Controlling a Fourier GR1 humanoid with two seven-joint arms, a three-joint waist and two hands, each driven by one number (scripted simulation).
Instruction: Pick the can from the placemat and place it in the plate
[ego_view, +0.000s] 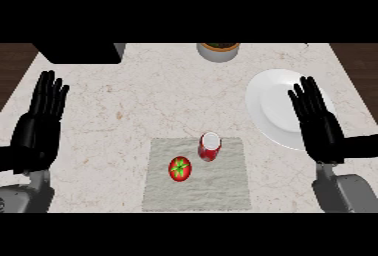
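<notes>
A red can (210, 146) with a white top stands upright near the far edge of the grey placemat (197, 187). The white plate (270, 103) lies to the right and farther back on the counter. My right hand (319, 125) is open, fingers straight, and overlaps the plate's right part; it is well right of the can. At the left side of the counter my left hand (38, 125) rests open with fingers up, far from the can. Neither hand holds anything.
A red tomato (179, 168) lies on the placemat just left of and nearer than the can. A grey pot (218, 51) stands at the counter's far edge. A black block (83, 52) sits at the far left corner.
</notes>
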